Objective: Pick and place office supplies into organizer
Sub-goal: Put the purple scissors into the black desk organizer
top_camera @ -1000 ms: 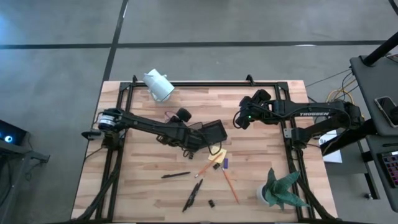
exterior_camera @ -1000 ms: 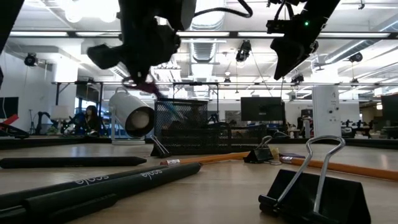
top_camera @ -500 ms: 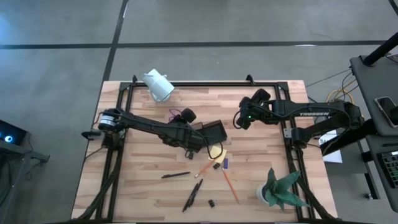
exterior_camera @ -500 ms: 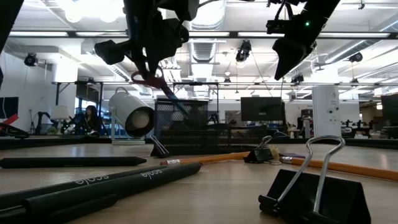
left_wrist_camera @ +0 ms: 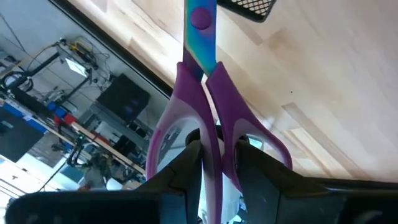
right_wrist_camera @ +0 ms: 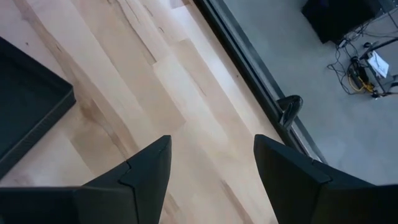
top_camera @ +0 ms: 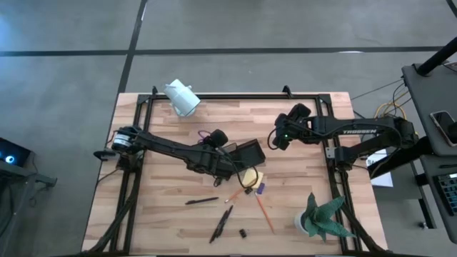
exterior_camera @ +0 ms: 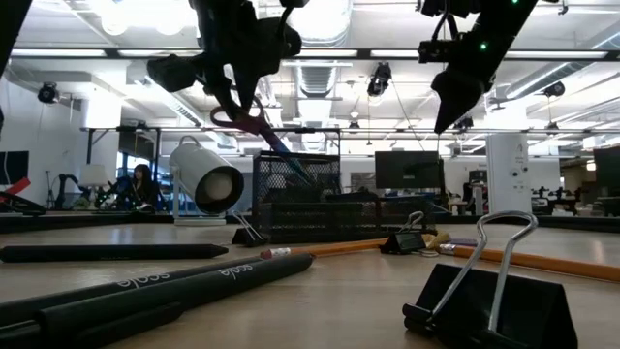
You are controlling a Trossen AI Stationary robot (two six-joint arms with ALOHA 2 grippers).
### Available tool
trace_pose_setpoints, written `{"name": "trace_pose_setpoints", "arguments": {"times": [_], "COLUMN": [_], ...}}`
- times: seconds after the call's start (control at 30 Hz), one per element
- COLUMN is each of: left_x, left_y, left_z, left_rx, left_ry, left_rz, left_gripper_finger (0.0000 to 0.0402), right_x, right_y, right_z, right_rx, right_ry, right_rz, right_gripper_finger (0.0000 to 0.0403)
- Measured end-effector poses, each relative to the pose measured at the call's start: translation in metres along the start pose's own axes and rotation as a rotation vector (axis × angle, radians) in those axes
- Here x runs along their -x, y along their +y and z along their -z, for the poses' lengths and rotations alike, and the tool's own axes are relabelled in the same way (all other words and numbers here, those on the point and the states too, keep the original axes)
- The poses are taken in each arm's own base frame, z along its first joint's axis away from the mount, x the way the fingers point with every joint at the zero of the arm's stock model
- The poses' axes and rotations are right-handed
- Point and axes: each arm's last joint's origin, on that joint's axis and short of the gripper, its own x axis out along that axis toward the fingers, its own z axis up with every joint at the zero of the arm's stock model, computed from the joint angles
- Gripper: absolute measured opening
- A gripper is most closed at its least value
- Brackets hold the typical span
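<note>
Wooden planks make up the surface (top_camera: 178, 182), framed by black rails (top_camera: 136, 143), and the low view looks past it into a large workshop with ceiling lights, screens and a seated person far off.

Above this surface the left tool (left_wrist_camera: 214, 155) carries the purple-handled scissors (left_wrist_camera: 208, 106), its dark fingers (left_wrist_camera: 186, 165) pressed against the handle loops from either side. In the low view the blades slant down and away from that tool toward the mesh organizer (exterior_camera: 295, 194); in the wrist view a mesh corner lies to the right of the blades. Holding them by the handles with the tip leading seems meant to let them slide point-first into a compartment. Whether the grip is loosening I cannot tell; the fingers are still touching the handles.

From above, the organizer (top_camera: 246, 151) sits just ahead of the left tool (top_camera: 214, 143). In front of it and that tool, toward the bottom of the high view, lie the other supplies: a yellow sticky-note pad (top_camera: 249, 174), an orange pencil (top_camera: 264, 213), black pens (top_camera: 202, 201) and a binder clip (exterior_camera: 484, 301) that looms large in the low view.

On the far side of the organizer, the right tool (right_wrist_camera: 211, 165) hangs in the air with its fingers spread wide and nothing between them, apparently waiting. A white cylindrical camera (top_camera: 182, 98) and a green plant (top_camera: 323, 218) stand at opposite corners of the surface.
</note>
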Motion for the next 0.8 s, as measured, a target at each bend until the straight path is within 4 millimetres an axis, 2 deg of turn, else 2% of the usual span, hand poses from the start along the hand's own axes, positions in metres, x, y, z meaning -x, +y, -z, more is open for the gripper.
{"name": "trace_pose_setpoints", "arguments": {"times": [0.23, 0.8], "left_x": [0.0000, -0.0014], "left_y": [0.0027, 0.0036], "left_z": [0.0014, -0.0051], "left_rx": [-0.049, -0.002], "left_ry": [0.055, -0.008], "left_rz": [-0.089, -0.064], "left_gripper_finger": [0.0079, 0.0080], "right_x": [-0.0033, 0.0009], "right_y": [0.0013, -0.0013], "right_z": [0.0047, 0.0021], "right_rx": [0.000, -0.022], "right_ry": [0.016, -0.009], "right_rz": [0.004, -0.002], "right_gripper_finger": [0.0221, 0.0221]}}
